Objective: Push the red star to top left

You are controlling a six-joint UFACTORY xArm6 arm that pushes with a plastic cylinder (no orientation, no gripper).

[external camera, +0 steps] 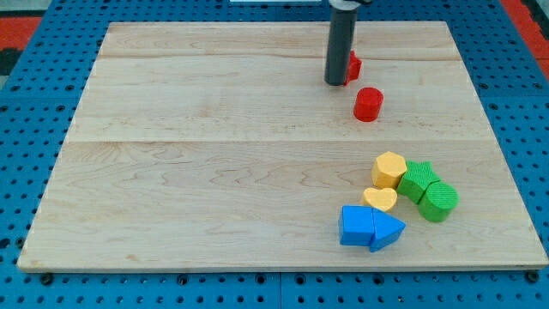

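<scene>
The red star [352,66] lies near the view's top, right of centre, mostly hidden behind my rod. My tip [334,83] rests on the board just left of the star, touching or almost touching it. A red cylinder [368,104] stands a little below and right of the star.
The wooden board [214,172] lies on a blue pegboard. At the lower right sits a cluster: a yellow hexagon [389,169], a yellow heart [380,200], a green star [418,179], a green cylinder [439,201], a blue cube [355,226] and a blue triangle [387,230].
</scene>
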